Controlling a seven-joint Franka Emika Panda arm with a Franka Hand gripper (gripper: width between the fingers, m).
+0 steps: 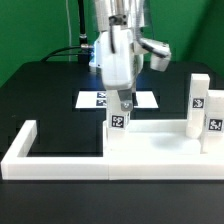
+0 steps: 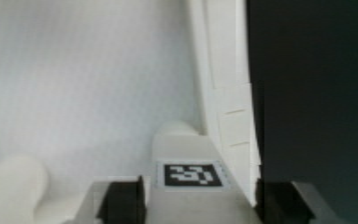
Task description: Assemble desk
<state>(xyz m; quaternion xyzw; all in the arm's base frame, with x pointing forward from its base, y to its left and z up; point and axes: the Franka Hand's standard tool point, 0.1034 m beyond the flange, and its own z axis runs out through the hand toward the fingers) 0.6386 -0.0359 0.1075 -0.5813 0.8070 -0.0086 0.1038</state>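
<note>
Wrist view shows the pincer (image 2: 194,200) with its dark fingers (image 2: 119,200) pinching a white tagged leg (image 2: 192,160) from both sides, the leg standing upright on the tabletop (image 2: 87,90) beside its raised rim. Exterior view has the pincer (image 1: 121,104) low over that leg (image 1: 117,122), just behind the white border frame (image 1: 60,165) on the black counter (image 1: 50,95). Two more legs (image 1: 199,100) stand upright at the exterior view's right, with the marker board (image 1: 90,99) farther back.
</note>
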